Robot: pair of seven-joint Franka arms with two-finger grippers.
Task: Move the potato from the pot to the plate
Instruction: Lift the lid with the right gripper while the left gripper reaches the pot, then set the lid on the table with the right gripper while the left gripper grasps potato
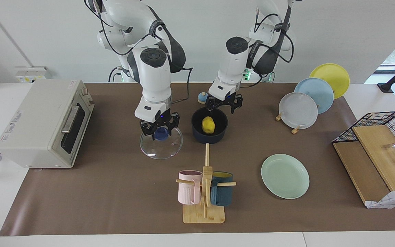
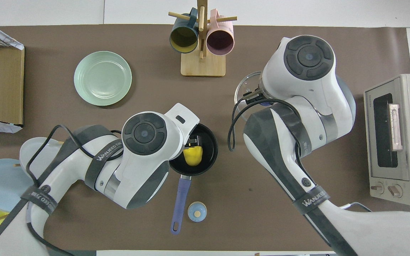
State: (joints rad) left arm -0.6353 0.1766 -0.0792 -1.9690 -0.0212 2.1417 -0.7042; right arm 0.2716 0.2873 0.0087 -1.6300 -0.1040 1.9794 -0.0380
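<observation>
The left gripper (image 1: 224, 104) hovers over the pot (image 1: 210, 129), fingers spread and empty; the potato (image 1: 208, 125) sits in the pot just below it, long axis roughly upright in the facing view. The right gripper (image 1: 159, 126), clenched on the knob of the glass lid (image 1: 161, 143), is beside the pot, toward the toaster oven (image 1: 45, 123). The left arm seems better placed; the plate (image 1: 285, 176) lies well apart.

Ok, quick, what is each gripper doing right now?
Left gripper: open, over the pot, holding nothing.
Right gripper: shut on the lid knob, lid held up off the table.
</observation>
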